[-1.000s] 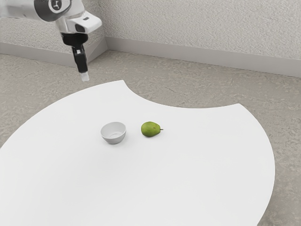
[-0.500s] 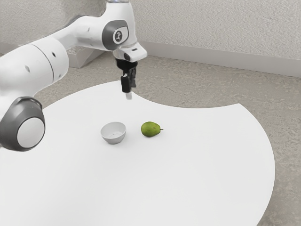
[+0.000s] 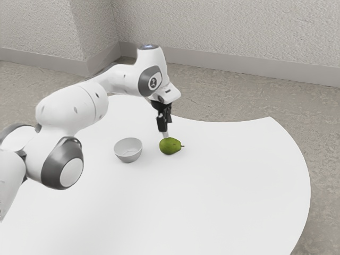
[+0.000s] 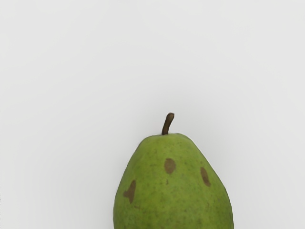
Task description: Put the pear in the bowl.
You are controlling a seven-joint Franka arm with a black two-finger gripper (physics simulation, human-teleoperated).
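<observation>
While the gripper (image 3: pixel 165 135) hung low, the pear (image 3: pixel 170 146) lay on the table (image 3: pixel 212 202) just below it, contact unclear. Long axis ran stem-outward from under the gripper, away from the nearby bowl (image 3: pixel 127 158). Couldn't tell if gripper was apart or together. Pear: green, tapered, brown blotches (image 4: pixel 169 166), short dark stem (image 4: pixel 168 123). Grip across its width looked best.
</observation>
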